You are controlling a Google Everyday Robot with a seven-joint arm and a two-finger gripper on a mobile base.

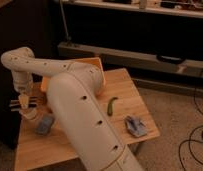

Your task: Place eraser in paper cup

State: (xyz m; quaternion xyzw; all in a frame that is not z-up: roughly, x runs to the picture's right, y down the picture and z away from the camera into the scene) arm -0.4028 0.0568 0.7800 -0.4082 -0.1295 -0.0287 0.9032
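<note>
Paper cup (30, 114): small, white, just below tool (23, 102), table (125, 95) left side; eraser not discernible.

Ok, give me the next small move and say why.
Probably a small descent, kept centred. The gripper hangs at the table's left edge, just above what looks like the paper cup, beside the blue-grey pad. The eraser is not visible, so check it is held before releasing.

Wood table (127, 95) w/ green pod (111, 105), grey-blue pads (45, 124), gripper (24, 103) over left edge
</note>
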